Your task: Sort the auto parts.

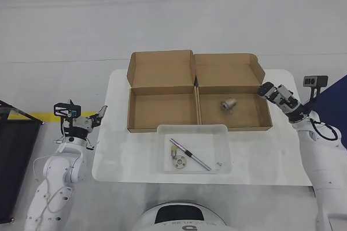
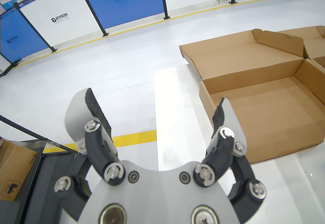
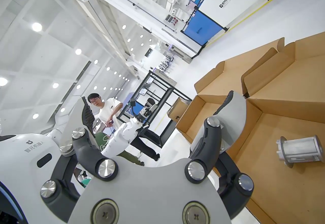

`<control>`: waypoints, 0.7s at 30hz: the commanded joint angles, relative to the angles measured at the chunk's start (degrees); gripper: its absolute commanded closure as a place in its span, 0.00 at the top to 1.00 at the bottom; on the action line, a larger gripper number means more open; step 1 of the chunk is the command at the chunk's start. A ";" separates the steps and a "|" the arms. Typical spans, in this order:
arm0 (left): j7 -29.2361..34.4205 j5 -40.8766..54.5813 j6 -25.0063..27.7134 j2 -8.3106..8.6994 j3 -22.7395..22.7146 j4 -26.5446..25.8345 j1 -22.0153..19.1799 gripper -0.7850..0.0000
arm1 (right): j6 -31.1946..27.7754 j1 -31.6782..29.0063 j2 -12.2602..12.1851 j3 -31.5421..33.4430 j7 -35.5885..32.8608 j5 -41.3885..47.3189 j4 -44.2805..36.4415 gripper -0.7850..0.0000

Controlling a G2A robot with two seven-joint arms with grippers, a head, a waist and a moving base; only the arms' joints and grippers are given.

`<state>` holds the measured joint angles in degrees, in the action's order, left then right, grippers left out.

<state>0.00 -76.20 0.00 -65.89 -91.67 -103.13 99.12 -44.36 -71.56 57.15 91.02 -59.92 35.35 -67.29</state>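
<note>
Two open cardboard boxes stand side by side at the back of the white table [image 1: 127,161]. The left box [image 1: 162,111] [image 2: 266,110] holds nothing. In the right box [image 1: 248,115] lies a metal cylinder part [image 1: 228,104] [image 3: 299,150]. A clear tray [image 1: 194,127] in front holds a long metal rod [image 1: 189,155], a round disc part [image 1: 178,163] and small bits [image 1: 220,164]. My left gripper [image 1: 98,113] [image 2: 155,105] hangs open over the table's left edge, holding nothing. My right gripper [image 1: 265,89] [image 3: 157,100] is open above the right box's far right corner.
A dark rack [image 1: 6,144] [image 2: 38,166] with a cardboard box stands on the floor left of the table. A yellow floor line [image 2: 132,137] runs beside it. The box lids [image 1: 162,68] stand folded back behind the boxes.
</note>
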 commanded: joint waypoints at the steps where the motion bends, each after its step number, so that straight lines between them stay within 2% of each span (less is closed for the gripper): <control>1: 0.00 0.00 0.00 0.00 0.00 0.00 0.00 1.00 | 0.00 0.00 0.00 0.00 0.00 0.01 -0.01 1.00; 3: 0.00 0.00 0.00 0.00 0.00 0.00 0.00 1.00 | 1.72 -0.03 0.06 -2.34 -0.73 -6.04 -3.65 1.00; 5: 0.00 0.00 0.00 0.00 0.00 0.00 0.00 1.00 | 2.73 0.18 0.15 -5.18 -0.20 -16.74 -8.35 1.00; 9: 0.00 0.00 0.00 0.00 0.00 0.00 0.00 1.00 | 6.39 -0.73 0.66 -10.35 4.77 -34.88 -17.00 1.00; 11: 0.00 0.00 0.00 0.00 0.00 0.00 0.00 1.00 | 7.14 -1.97 0.81 -11.94 6.88 -39.67 -20.29 1.00; 21: 0.00 0.00 0.00 0.00 0.00 0.00 0.00 1.00 | 7.26 -2.21 0.81 -11.98 7.24 -40.26 -20.65 1.00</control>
<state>0.00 -76.20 0.00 -65.89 -91.67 -103.13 99.12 -37.10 -73.76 57.96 79.05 -52.69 -4.88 -87.93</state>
